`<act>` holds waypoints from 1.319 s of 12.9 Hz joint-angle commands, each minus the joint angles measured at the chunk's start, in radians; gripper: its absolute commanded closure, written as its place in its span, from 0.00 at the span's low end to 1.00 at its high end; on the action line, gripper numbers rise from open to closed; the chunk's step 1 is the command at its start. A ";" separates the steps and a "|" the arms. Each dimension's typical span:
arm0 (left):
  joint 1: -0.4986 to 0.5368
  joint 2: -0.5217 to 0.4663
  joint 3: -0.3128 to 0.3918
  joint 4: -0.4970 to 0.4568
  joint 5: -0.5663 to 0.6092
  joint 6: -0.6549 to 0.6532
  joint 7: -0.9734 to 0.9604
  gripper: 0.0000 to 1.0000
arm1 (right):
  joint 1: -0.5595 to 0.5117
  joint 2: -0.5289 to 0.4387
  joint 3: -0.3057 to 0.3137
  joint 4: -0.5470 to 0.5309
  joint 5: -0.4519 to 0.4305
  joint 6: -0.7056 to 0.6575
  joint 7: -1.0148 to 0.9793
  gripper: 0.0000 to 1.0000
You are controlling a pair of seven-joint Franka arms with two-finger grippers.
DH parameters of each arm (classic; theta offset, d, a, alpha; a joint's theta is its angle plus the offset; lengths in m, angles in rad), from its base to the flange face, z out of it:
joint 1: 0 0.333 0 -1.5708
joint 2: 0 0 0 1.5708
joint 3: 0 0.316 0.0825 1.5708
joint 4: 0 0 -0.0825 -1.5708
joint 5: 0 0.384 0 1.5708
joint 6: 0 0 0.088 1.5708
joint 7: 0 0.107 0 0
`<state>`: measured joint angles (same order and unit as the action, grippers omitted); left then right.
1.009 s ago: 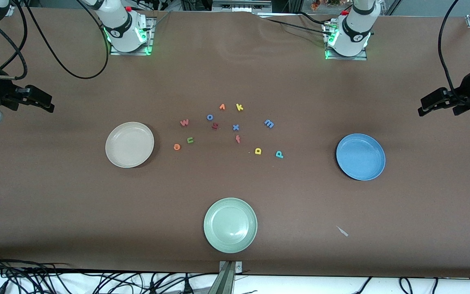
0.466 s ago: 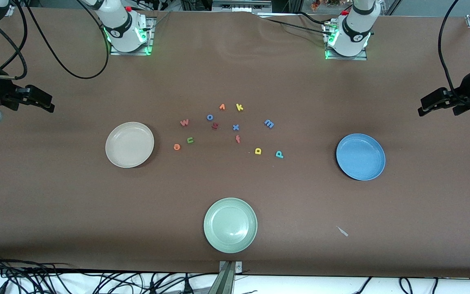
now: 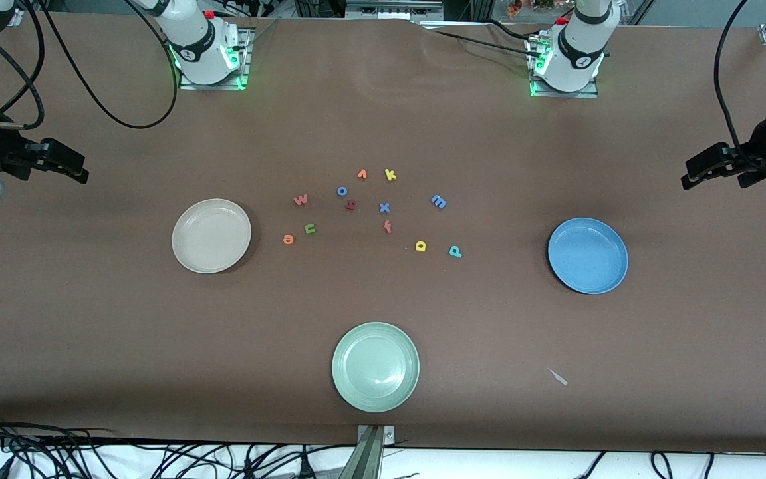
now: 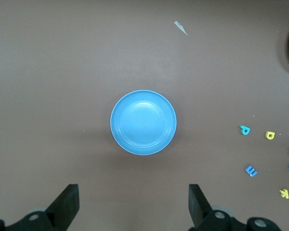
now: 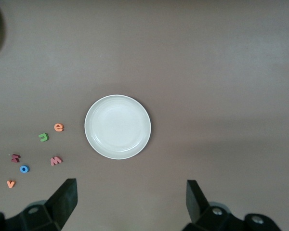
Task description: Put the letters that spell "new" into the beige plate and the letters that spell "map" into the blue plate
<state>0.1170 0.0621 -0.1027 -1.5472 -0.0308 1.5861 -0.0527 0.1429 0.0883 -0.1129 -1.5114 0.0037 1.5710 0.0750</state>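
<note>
The beige plate (image 3: 211,236) (image 5: 117,126) lies empty toward the right arm's end, and the blue plate (image 3: 588,255) (image 4: 143,122) lies empty toward the left arm's end. Between them lie the pinkish-red w (image 3: 300,199) (image 5: 56,160), green n (image 3: 310,229) (image 5: 43,137), orange e (image 3: 288,239) (image 5: 59,127), blue m (image 3: 439,201) (image 4: 251,171), yellow a (image 3: 421,246) (image 4: 270,135) and teal p (image 3: 455,251) (image 4: 244,129). My right gripper (image 3: 80,174) (image 5: 130,199) hangs open and empty at its end of the table. My left gripper (image 3: 689,179) (image 4: 133,202) hangs open and empty at the other end.
A pale green plate (image 3: 375,366) lies near the front edge. Among the task letters lie a yellow y (image 3: 390,175), orange v (image 3: 362,174), blue o (image 3: 342,191), dark red h (image 3: 350,205), blue x (image 3: 384,207) and red f (image 3: 387,227). A small paper scrap (image 3: 558,377) lies nearer the camera than the blue plate.
</note>
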 commanded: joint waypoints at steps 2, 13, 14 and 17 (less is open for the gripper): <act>-0.003 -0.007 0.003 -0.008 -0.011 0.003 0.011 0.00 | -0.002 0.004 0.006 0.022 0.028 -0.006 0.012 0.00; -0.003 -0.007 0.003 -0.010 -0.011 0.002 0.011 0.00 | -0.002 0.004 0.004 0.022 0.033 -0.006 -0.003 0.00; -0.003 -0.007 0.003 -0.011 -0.011 0.002 0.013 0.00 | -0.002 0.005 0.004 0.022 0.033 -0.006 -0.003 0.00; -0.003 -0.007 0.003 -0.011 -0.011 0.002 0.013 0.00 | -0.002 0.005 0.002 0.022 0.033 -0.006 -0.006 0.00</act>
<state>0.1170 0.0624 -0.1027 -1.5490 -0.0308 1.5861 -0.0527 0.1437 0.0884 -0.1113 -1.5104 0.0196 1.5718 0.0758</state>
